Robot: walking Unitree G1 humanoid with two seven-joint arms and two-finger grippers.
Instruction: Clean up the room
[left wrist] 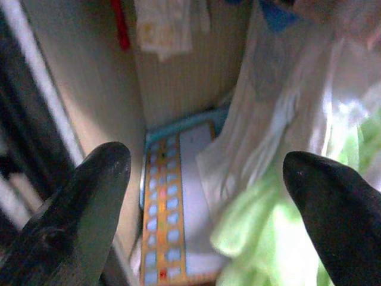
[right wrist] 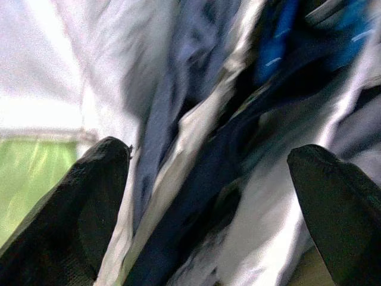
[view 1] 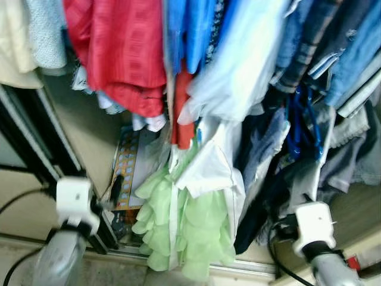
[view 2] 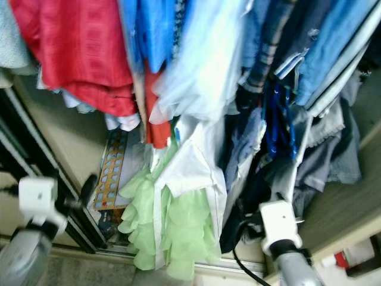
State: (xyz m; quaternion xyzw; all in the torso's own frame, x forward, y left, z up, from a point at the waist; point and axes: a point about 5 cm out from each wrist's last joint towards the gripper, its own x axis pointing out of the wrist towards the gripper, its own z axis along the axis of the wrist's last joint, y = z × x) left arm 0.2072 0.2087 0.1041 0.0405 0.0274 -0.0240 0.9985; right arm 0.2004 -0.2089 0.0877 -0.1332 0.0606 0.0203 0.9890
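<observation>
An open wardrobe holds hanging clothes: a red garment (view 1: 119, 53), blue shirts (view 1: 190, 30), a pale blue sheer piece (view 1: 238, 65), a white garment (view 1: 208, 167) over a green ruffled dress (view 1: 184, 226), and dark navy clothes (view 1: 262, 179). My left gripper (left wrist: 205, 161) is open low at the wardrobe's left side, with nothing between its fingers. It points at a colourful gridded board (left wrist: 166, 220) leaning on the back wall beside the green dress (left wrist: 262, 232). My right gripper (right wrist: 208, 158) is open and empty, close in front of the navy clothes (right wrist: 202, 179).
A black sliding-door frame (view 1: 30, 143) stands at the left, close to my left arm. The door track (view 1: 238, 265) runs along the floor under the clothes. Blue hangers (view 1: 303, 125) dangle among the garments on the right. Cables trail from both wrists.
</observation>
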